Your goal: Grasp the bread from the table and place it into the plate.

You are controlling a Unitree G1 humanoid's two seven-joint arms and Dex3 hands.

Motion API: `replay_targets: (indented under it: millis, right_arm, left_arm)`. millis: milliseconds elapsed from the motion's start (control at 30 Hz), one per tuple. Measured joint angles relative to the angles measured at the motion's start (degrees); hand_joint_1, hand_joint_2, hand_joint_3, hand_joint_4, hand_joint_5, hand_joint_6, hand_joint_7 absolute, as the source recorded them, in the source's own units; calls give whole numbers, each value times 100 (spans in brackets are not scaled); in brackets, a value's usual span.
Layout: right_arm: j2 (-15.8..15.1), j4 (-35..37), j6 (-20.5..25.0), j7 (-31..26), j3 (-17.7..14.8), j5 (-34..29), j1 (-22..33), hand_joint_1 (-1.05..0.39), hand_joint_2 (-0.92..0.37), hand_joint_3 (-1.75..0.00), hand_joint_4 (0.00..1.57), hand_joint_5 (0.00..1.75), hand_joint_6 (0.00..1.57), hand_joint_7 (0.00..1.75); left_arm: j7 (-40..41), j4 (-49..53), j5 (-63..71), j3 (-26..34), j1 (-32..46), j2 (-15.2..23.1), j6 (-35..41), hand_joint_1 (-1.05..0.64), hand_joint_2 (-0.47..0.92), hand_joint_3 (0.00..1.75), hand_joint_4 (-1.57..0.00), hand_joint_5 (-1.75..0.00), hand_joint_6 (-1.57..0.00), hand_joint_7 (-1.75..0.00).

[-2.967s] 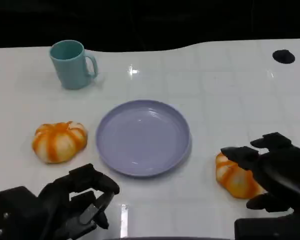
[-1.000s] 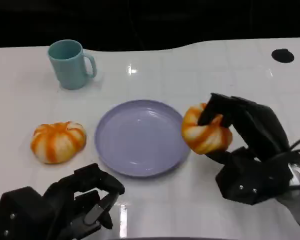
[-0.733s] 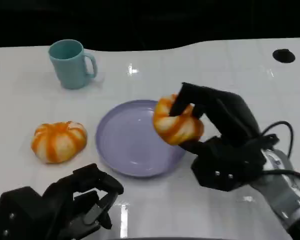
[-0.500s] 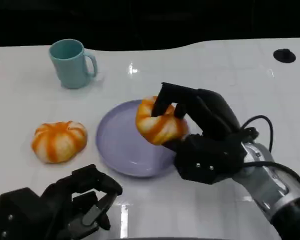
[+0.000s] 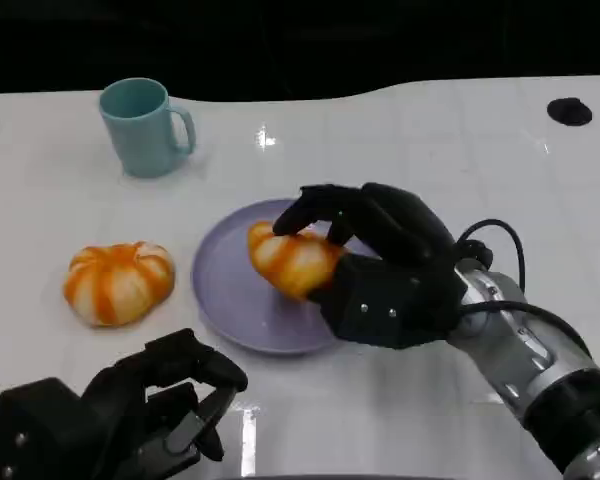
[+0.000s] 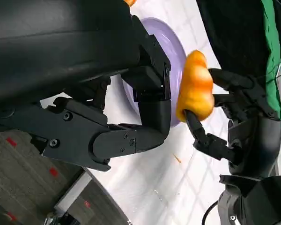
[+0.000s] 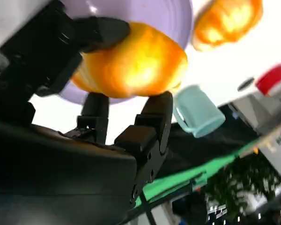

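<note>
Head view: the right hand (image 5: 380, 265) is gripping a round orange-and-white striped bread roll (image 5: 290, 260) over the shallow lavender plate (image 5: 220, 290) mid-bench, black fingers (image 5: 320, 205) wrapping its top and far side. Whether the roll is touching the plate cannot be told. A second striped roll (image 5: 117, 282) is lying toward the bench's left edge, a teal mug (image 5: 143, 127) near the far-left corner. The left hand (image 5: 130, 415) is hanging at the near edge, fingers curled on nothing.

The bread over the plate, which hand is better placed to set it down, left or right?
The right hand: it grips the bread over the purple plate, so it likely only needs to lower and let go. The left hand holds nothing, near the table's front edge.
</note>
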Motion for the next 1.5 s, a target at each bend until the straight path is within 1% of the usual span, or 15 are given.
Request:
replay_targets:
  millis: [167,300,433,700,800,933,1067,1200,1233,1267,1300,1333,1367,1400,1500]
  right_arm:
    - [-197,-292,231,356,109,-125,4,-56,-92,-23,7,32,31,0]
    - [-291,-570,412,569,171,-126,23,-60,-92,-26,3,33,25,0]
    - [-373,-910,429,706,198,-101,233,-61,-92,-28,4,37,25,1]
    - [-660,-2128,434,1026,116,106,1047,-56,-92,-30,15,47,35,5]
    - [-796,-2596,437,1152,-14,234,1355,-55,-92,-32,21,51,39,7]
    - [-906,-3177,428,1213,-266,508,1765,-47,-92,-25,36,63,51,13]
    - [-937,-3538,163,1171,-531,943,2247,-32,-92,-20,50,94,68,21]
    - [-934,-3598,-151,1146,-732,1365,2650,-18,-91,-20,63,108,82,31]
    - [-934,-3611,-218,1142,-766,1464,2740,-17,-89,-24,62,112,82,35]
    - [-933,-3626,-284,1142,-800,1551,2824,-15,-81,-39,64,117,82,45]
    - [-934,-3641,-349,1144,-845,1625,2901,-12,-68,-66,66,123,81,60]
    - [-936,-3650,-439,1150,-898,1734,2977,-10,-59,-84,68,129,79,71]
    - [-942,-3663,-514,1163,-943,1829,3040,-8,-53,-96,69,133,78,79]
    - [-953,-3688,-581,1186,-979,1923,3097,-8,-46,-109,72,142,79,93]
    - [-969,-3839,-731,1226,-1133,2098,3302,-9,-40,-122,78,166,81,115]
  left_arm:
    - [50,-6,-2,-6,-29,-53,52,-40,91,51,-68,-175,-62,-138]
    - [50,-29,35,-37,-19,-54,57,-40,91,51,-69,-175,-62,-138]
    - [72,-69,53,-78,47,-91,55,-39,91,51,-68,-175,-62,-138]
    - [105,-103,185,-156,129,-95,-7,-37,89,54,-67,-175,-62,-139]
    - [106,-103,179,-153,124,-118,-2,-38,89,56,-67,-175,-61,-140]
    - [107,-103,172,-148,114,-152,36,-37,89,57,-68,-175,-60,-140]
    - [106,-102,174,-145,106,-155,61,-38,88,57,-68,-175,-60,-139]
    - [104,-86,159,-127,94,-158,61,-39,88,57,-68,-175,-60,-139]
    - [104,-79,139,-121,93,-158,61,-39,88,58,-68,-175,-60,-139]
    - [102,-72,110,-118,90,-158,60,-39,88,58,-68,-175,-60,-139]
    - [102,-63,100,-119,86,-158,60,-39,88,58,-68,-175,-60,-139]
    - [102,-57,100,-118,86,-154,60,-40,88,58,-67,-175,-60,-139]
    - [102,-51,100,-118,86,-151,59,-40,88,58,-67,-175,-60,-139]
    - [102,-49,100,-119,86,-147,59,-40,88,58,-67,-175,-60,-139]
    - [101,-48,95,-118,85,-144,56,-40,88,58,-67,-175,-60,-139]
